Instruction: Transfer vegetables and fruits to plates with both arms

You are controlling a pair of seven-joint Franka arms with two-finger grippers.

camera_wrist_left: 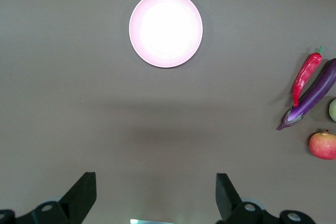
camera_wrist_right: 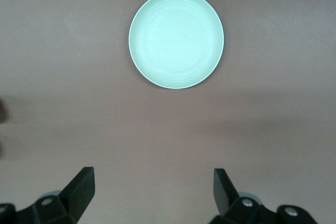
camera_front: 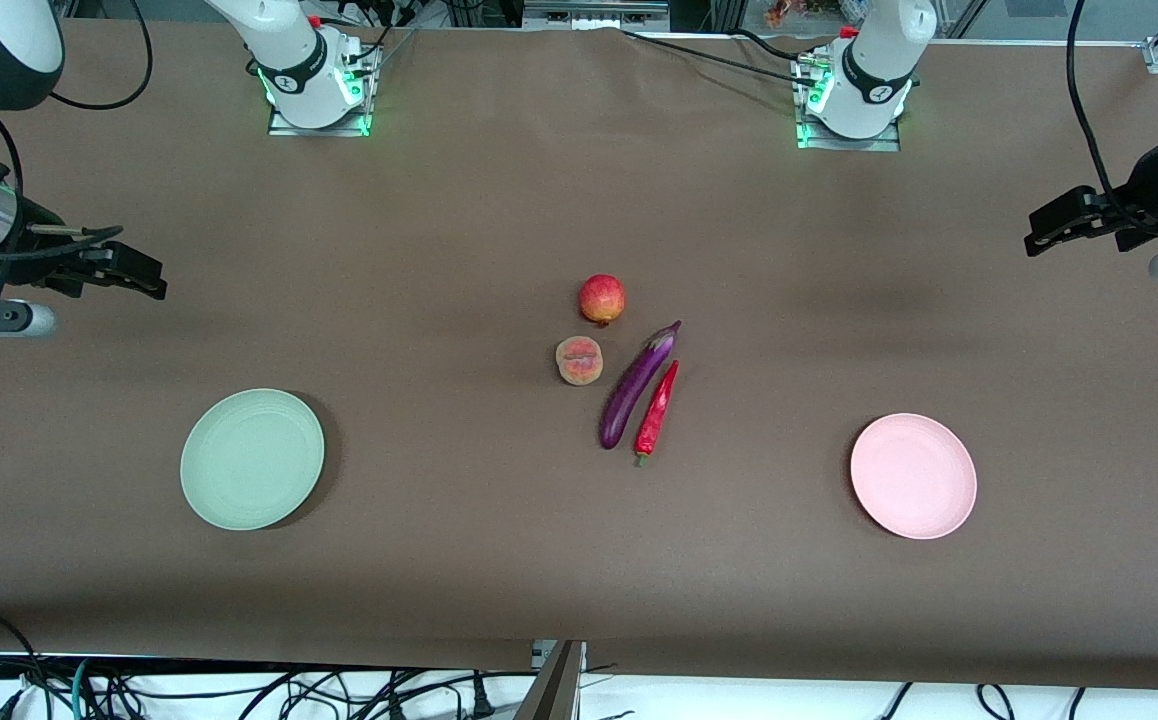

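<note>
The purple eggplant [camera_front: 636,388] and the red chili pepper [camera_front: 657,410] lie side by side at the table's middle. The pomegranate-like fruit [camera_front: 602,299] and the peach [camera_front: 579,360] lie beside them, the peach nearer the front camera. The pale green plate [camera_front: 252,458] sits toward the right arm's end, the pale pink plate [camera_front: 913,476] toward the left arm's end. My left gripper [camera_front: 1042,232] is open and empty, raised over bare table at its end; its wrist view shows the pink plate [camera_wrist_left: 166,29], eggplant [camera_wrist_left: 314,96], chili [camera_wrist_left: 305,76] and pomegranate [camera_wrist_left: 323,145]. My right gripper [camera_front: 144,278] is open and empty over its end; its view shows the green plate [camera_wrist_right: 176,39].
The brown table [camera_front: 459,200] has its front edge low in the front view, with cables and a metal bracket [camera_front: 551,680] below it. The arm bases [camera_front: 314,75] [camera_front: 854,90] stand along the top edge.
</note>
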